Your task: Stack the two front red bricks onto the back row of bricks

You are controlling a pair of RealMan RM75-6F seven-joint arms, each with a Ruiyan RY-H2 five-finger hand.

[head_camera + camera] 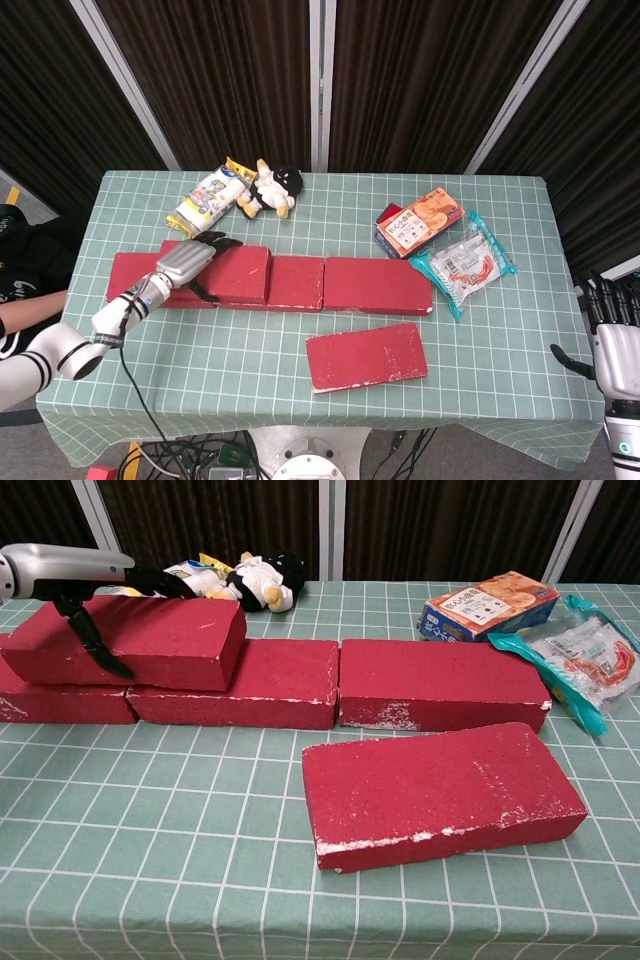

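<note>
My left hand [187,262] sits far left, on top of the stacked brick [130,640]; in the chest view my thumb runs down its front face and the fingers reach over the back edge, so I hold it by a span grip. My forearm is cut off by the left edge in both views

Stacked brick lies flat across the seam of the two left-hand bricks of the back row [290,283]. The row's left end is cut off in the chest view; from the head view it reads as three bricks end to end, the stacked one hiding much of the two under it

Behind the row: a snack packet [207,199] and a small plush figure [272,188], both partly hidden by my hand and the brick in the chest view

Front brick [440,790] lies alone on the table [220,350], just in front of the row's right end, slightly skewed, untouched

By the row's back right corner: an orange box [420,221] and a clear-wrapped packet [463,263], touching each other

My right hand [612,345] hangs off the table's right edge, low in the head view, fingers spread, holding nothing; the frame cuts off the wrist
</note>
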